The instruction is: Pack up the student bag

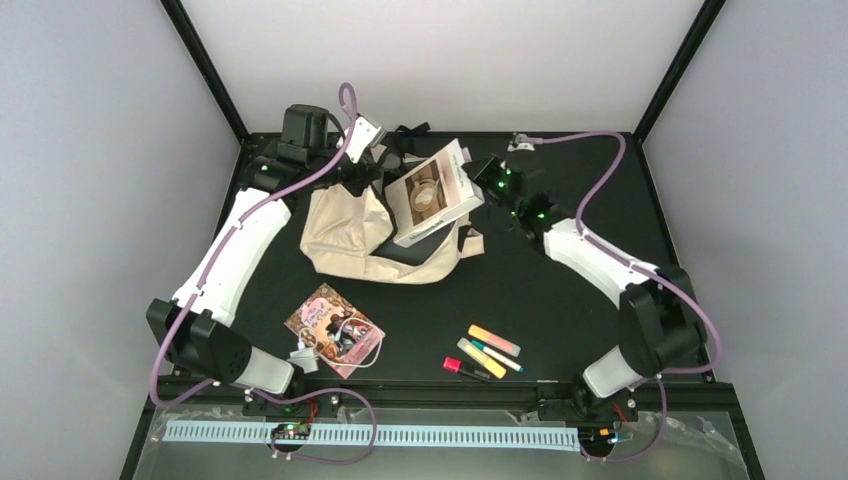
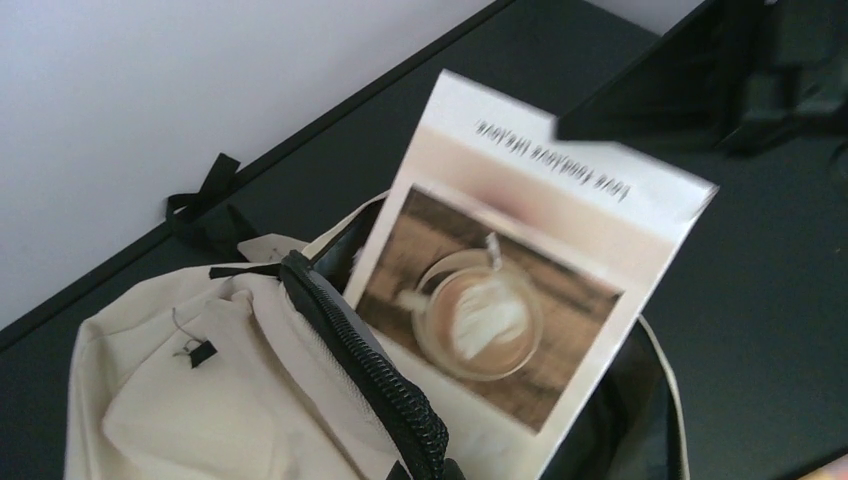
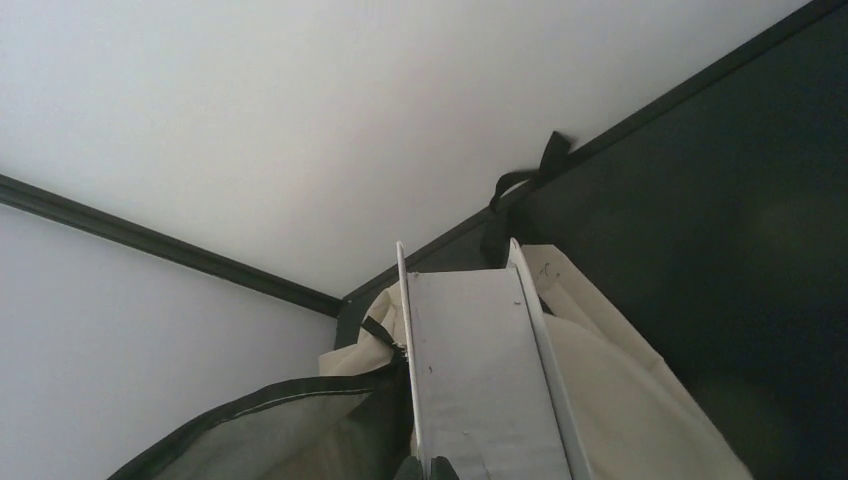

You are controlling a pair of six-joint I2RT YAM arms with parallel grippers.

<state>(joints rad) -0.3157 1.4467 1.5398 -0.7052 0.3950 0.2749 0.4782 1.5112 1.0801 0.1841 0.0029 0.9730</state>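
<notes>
Got the book [image 1: 432, 195] half in the student bag [image 1: 345, 235], right jaws clamped on it (left jaws shut too), I'd push deeper next.

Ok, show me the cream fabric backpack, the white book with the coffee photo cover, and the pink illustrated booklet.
cream fabric backpack [image 1: 345, 238], top view, its left fabric panel.
white book with the coffee photo cover [image 2: 480, 320], left wrist view, the cup photo.
pink illustrated booklet [image 1: 333, 325], top view, cover centre.

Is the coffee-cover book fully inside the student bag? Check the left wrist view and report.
No, most of the coffee-cover book juts out of the student bag, only its lower end inside the opening.
</notes>
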